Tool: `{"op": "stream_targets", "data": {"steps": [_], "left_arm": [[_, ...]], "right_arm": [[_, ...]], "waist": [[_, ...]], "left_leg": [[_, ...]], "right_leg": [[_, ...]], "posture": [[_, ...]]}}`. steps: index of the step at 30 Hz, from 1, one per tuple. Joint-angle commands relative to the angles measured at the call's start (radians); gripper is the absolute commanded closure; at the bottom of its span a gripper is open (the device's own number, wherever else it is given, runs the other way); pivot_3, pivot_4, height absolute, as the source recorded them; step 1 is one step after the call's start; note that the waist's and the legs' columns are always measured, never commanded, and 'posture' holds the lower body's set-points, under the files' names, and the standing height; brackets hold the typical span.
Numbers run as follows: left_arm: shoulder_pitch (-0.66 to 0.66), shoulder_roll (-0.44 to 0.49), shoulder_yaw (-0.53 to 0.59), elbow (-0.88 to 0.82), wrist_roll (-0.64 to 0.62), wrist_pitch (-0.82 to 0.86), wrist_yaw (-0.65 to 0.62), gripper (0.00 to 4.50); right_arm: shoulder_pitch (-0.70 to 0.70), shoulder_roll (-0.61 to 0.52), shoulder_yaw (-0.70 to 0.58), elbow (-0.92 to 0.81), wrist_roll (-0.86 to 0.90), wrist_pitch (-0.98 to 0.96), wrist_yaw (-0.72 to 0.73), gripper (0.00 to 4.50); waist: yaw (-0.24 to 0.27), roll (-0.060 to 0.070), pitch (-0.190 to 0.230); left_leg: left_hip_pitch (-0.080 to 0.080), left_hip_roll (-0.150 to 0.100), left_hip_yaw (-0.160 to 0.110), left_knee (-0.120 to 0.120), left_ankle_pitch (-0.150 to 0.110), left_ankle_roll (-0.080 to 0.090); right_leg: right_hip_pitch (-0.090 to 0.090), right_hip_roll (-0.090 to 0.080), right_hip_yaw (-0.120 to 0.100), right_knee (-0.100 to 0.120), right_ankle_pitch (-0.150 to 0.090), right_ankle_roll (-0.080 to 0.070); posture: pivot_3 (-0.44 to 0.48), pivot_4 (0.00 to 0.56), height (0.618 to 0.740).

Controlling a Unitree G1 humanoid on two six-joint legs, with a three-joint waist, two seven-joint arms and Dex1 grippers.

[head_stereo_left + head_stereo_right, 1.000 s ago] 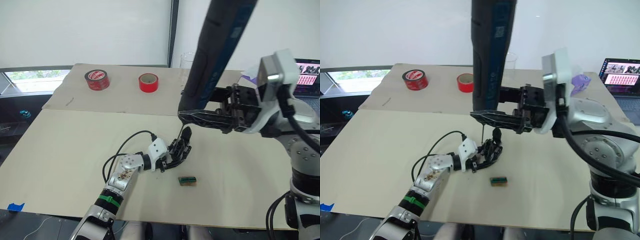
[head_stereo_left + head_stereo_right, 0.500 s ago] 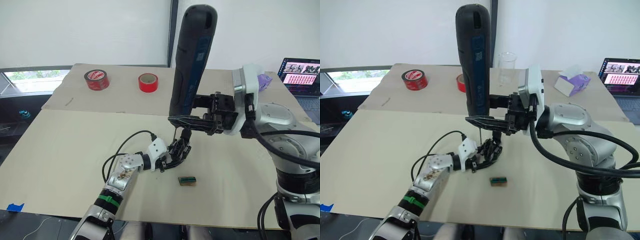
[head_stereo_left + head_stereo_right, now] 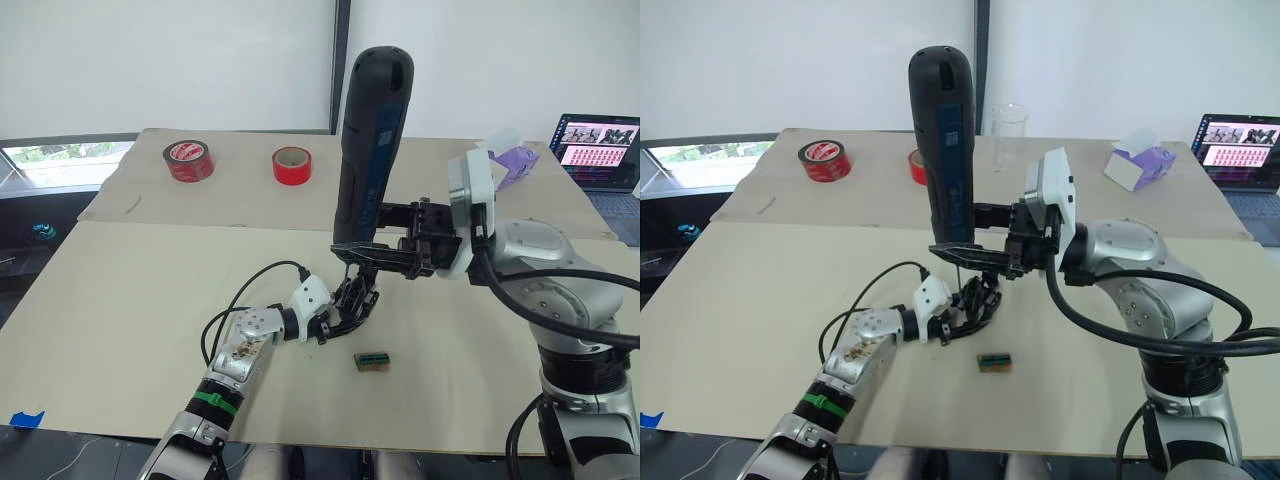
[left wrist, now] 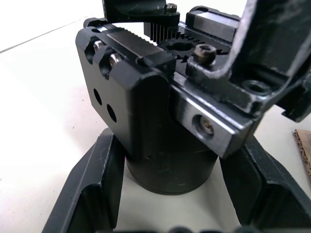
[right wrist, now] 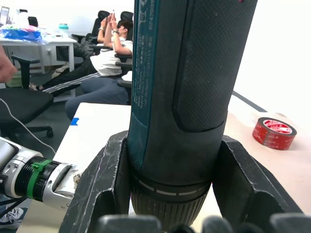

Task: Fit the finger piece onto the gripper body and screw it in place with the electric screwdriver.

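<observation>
From the left eye, I see my left jaws (image 3: 345, 312) low on the table (image 3: 120, 300), closed around the gripper body (image 3: 357, 300), which stands near the table's middle. My right jaws (image 3: 365, 252) pinch the screwdriver (image 3: 366, 140) near its lower end; it stands nearly upright, rounded end up, directly above the body, with its thin bit reaching down to the body's top. A small green-brown block (image 3: 373, 361) lies just beside the body, on my near side. At the far end sit two tape rolls: a dark red one (image 3: 188, 160) and a bright red one (image 3: 292, 165). A tissue box (image 3: 510, 160) and a laptop (image 3: 600, 150) are far to my right.

The right eye gives the same layout and adds one clear glass (image 3: 1009, 128) behind the screwdriver.

My left wrist view shows detail the head views lack: my two fingers (image 4: 95, 184) press on either side of the body's round dark base (image 4: 170, 167), with the blocky mechanism, its screws and gear teeth above. I cannot tell the finger piece apart from the rest of the assembly here.

My right wrist view shows my two fingers (image 5: 104, 179) clamped on the screwdriver's collar, one each side. It also shows my left arm (image 5: 34, 177) below, one tape roll, and people seated on chairs (image 5: 104, 53) in the room beyond.
</observation>
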Motion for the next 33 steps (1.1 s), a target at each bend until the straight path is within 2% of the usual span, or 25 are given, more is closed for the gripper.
{"op": "stream_targets", "data": {"steps": [1,33], "left_arm": [[0.031,0.004,-0.018,0.031,0.0,0.038,-0.007,2.15],[0.043,0.004,-0.022,0.018,0.003,0.05,-0.008,2.15]], "right_arm": [[-0.002,0.014,-0.02,-0.014,-0.008,-0.049,0.005,2.57],[0.019,0.059,-0.007,0.012,-0.086,-0.065,0.04,2.57]], "waist": [[0.0,0.0,0.0],[-0.004,0.0,0.0]], "left_leg": [[0.0,0.0,0.0,0.0,0.0,0.0],[0.0,0.0,0.0,-0.001,0.0,0.0]], "right_leg": [[0.0,0.0,0.0,0.0,0.0,0.0],[0.0,0.0,0.0,0.0,0.0,0.0]], "posture": [[0.0,0.15,0.74],[0.0,0.15,0.74]]}}
